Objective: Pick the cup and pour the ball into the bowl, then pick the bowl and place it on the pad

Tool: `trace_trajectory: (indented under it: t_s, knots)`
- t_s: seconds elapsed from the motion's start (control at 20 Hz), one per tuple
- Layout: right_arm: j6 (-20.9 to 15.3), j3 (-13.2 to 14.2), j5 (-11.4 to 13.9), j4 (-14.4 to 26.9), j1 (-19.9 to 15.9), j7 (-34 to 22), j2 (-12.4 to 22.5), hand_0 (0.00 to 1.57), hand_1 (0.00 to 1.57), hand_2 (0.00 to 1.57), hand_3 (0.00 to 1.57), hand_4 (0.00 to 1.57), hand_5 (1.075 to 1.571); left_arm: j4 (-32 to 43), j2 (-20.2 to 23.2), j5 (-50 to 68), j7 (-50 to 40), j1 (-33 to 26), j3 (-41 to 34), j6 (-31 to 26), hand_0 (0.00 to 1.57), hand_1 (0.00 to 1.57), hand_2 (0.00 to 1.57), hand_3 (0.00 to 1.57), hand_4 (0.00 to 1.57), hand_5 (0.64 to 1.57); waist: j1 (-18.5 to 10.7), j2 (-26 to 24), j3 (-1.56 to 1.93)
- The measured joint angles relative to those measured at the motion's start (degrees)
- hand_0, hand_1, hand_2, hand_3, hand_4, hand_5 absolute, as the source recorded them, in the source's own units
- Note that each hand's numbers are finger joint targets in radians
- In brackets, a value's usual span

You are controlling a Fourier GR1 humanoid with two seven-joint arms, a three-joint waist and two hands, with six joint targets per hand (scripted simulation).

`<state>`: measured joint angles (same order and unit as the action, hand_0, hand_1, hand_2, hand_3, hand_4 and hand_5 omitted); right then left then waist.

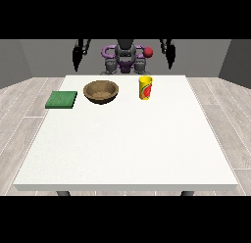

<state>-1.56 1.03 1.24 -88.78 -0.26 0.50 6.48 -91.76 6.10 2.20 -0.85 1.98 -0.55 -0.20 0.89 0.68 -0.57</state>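
Cup [145, 87] stands upright near the table's [127, 154] far edge, beside the bowl [101, 91]; pad [62, 100] at the left edge. Both hands [77, 56] [170, 53] hang raised, holding nothing; finger state cannot be told. Risk: a sideways approach tips the cup, spilling the ball early

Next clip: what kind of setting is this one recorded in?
Probably a bare test room set up for tabletop manipulation: a large white table on a pale wood-plank floor, plain grey walls, and only a brown bowl, yellow cup and green pad laid out.
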Motion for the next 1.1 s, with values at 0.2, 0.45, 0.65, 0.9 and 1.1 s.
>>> trace_trajectory:
  t_s: [0.2, 0.45, 0.65, 0.9, 1.1]
  knots:
    - [0.4, 0.3, -0.3, -2.7, -0.4, -2.0, 1.1, 0.00, 0.00, 0.00, 0.00, 0.58, 1.570, -2.6, 1.2, 0.1, -2.3, 0.4, -0.4, 0.0, 0.00, 0.00, 0.00, 0.00, 0.00, 1.562, -0.2, -7.3, 0.32]
    - [2.1, -0.9, -5.3, -6.8, 3.9, -7.4, -1.5, 0.00, 0.00, 0.00, 0.00, 0.52, 1.570, -6.4, -2.0, 3.0, -8.5, -3.6, 1.6, 0.9, 0.00, 0.00, 0.00, 0.00, 0.00, 1.561, 0.1, -19.2, 0.53]
    - [2.0, -1.1, -9.5, -12.9, 7.8, -14.9, -2.7, 0.00, 0.00, 0.00, 0.00, 0.53, 1.569, -11.8, -4.5, 3.6, -15.2, -7.7, 4.6, 3.7, 0.00, 0.00, 0.00, 0.00, 0.00, 1.551, 0.2, -24.5, 0.57]
    - [2.1, -0.9, -12.3, -21.2, 11.9, -19.1, -2.7, 0.00, 0.00, 0.00, 0.00, 0.49, 1.570, -19.1, -5.5, 1.3, -16.6, -12.6, 10.1, 7.2, 0.00, 0.00, 0.00, 0.00, 0.00, 1.549, 0.1, -23.5, 0.57]
    - [3.8, 0.3, -13.7, -23.5, 12.7, -16.0, -2.4, 0.00, 0.00, 0.00, 0.00, 0.44, 1.570, -18.8, -5.9, -0.2, -9.8, -14.4, 13.8, 9.1, 0.00, 0.00, 0.00, 0.00, 0.00, 1.541, 0.6, -18.0, 0.58]
